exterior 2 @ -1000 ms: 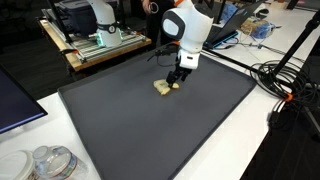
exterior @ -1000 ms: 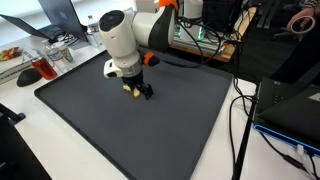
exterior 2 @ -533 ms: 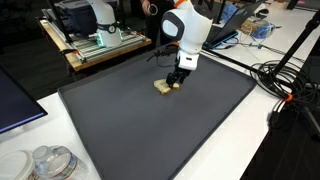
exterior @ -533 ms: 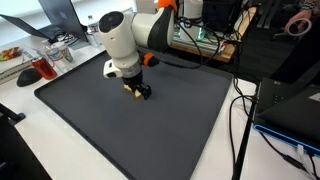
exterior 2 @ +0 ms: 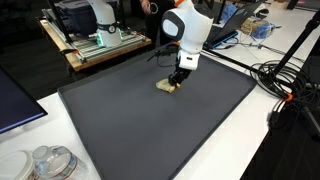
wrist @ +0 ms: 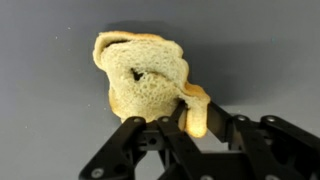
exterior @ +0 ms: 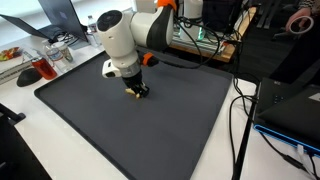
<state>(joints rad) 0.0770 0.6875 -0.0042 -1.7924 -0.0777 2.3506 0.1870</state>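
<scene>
A slice of pale bread (wrist: 140,75) with a hole in its middle lies on the dark grey mat (wrist: 50,110). In the wrist view my gripper (wrist: 195,118) comes in from the bottom edge. Its black fingers (wrist: 214,112) pinch the slice's near right edge, and the crust bulges between them. In both exterior views the white arm reaches straight down onto the mat. There the gripper (exterior: 137,92) (exterior 2: 176,81) stands low over the bread (exterior: 129,87) (exterior 2: 167,87) at the mat's far part. The fingers hide much of the slice in those views.
The mat (exterior: 150,130) (exterior 2: 160,130) covers a white table. A red can (exterior: 46,70) and a black computer mouse stand beside one edge. Clear plastic containers (exterior 2: 50,162) sit at a near corner. Cables (exterior: 240,120) (exterior 2: 285,85) run along the sides.
The jaws have come together onto the bread's edge, squeezing the crust. The arm has barely moved and the slice stays on the mat.
</scene>
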